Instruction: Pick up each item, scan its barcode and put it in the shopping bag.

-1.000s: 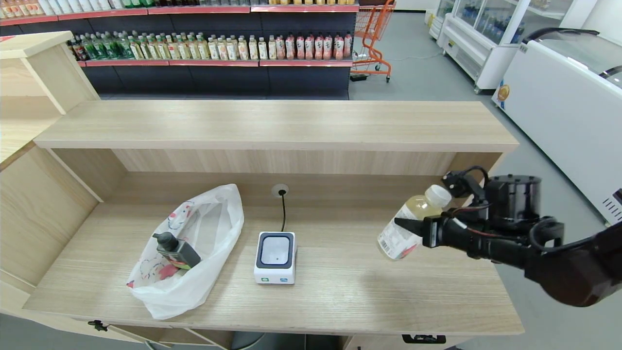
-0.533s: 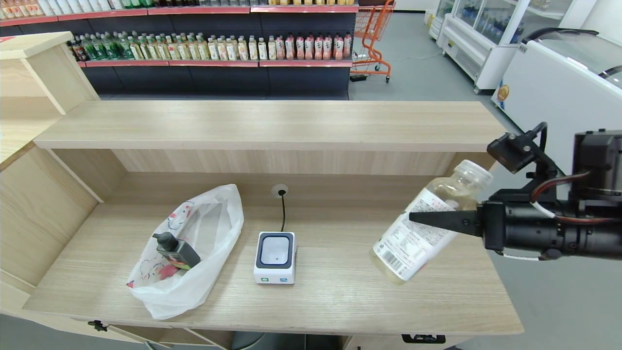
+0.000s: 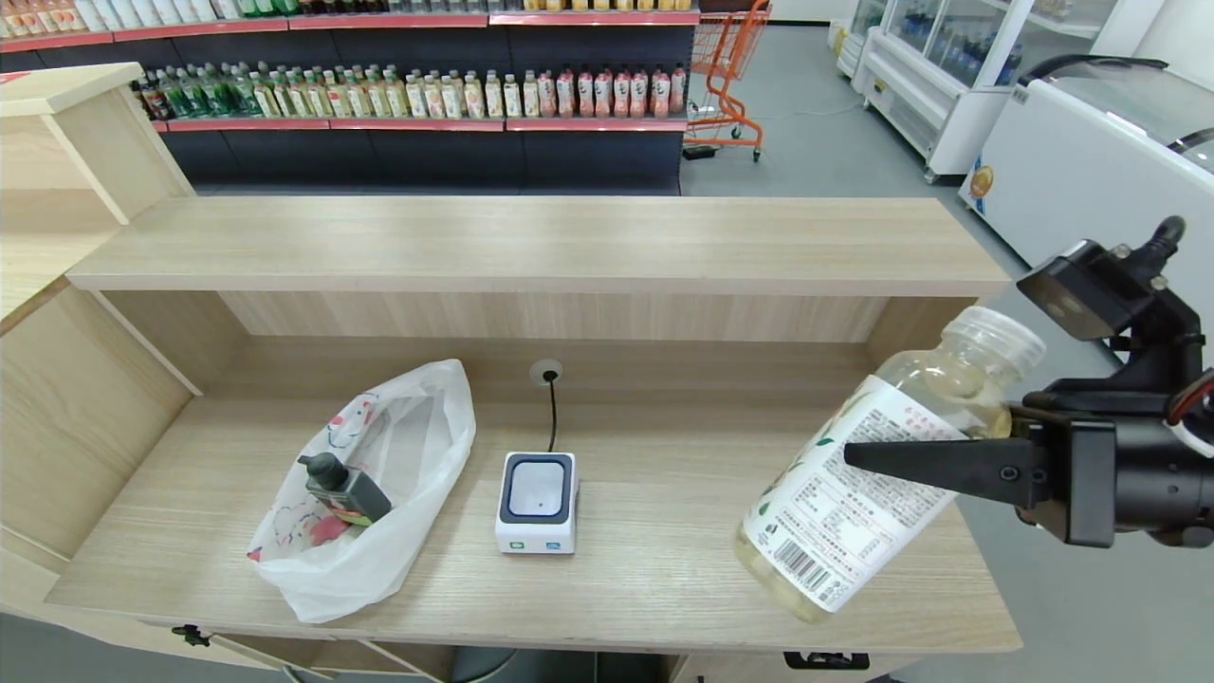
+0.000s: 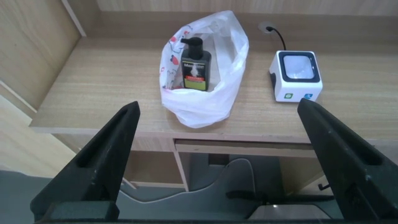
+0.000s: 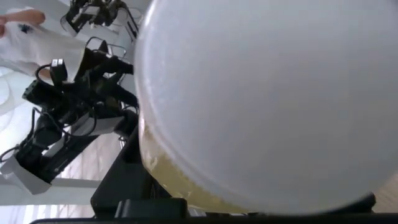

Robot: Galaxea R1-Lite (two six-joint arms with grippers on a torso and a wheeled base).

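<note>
Bottle point(image 3: 854, 517): tilted, aloft over desk point(image 3: 664, 569) right end, barcode near base | right claw point(image 3: 858, 453) pinching mid-label | likely rigid plastic, liquid-filled, moderately heavy, smooth, slippery | best hold: mid-body, across label

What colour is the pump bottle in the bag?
The pump bottle is black with red-and-green print, in the bag; best in left wrist view.

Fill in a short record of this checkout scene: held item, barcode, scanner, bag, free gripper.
Held item: bottle, tilted, in the right gripper at the counter's right end
Barcode: near the bottle's lower end, facing up
Scanner: on the counter, left of the bottle, uncovered
Shopping bag: left of scanner, open, dark pump bottle inside
Left gripper: fingers open, empty
</note>
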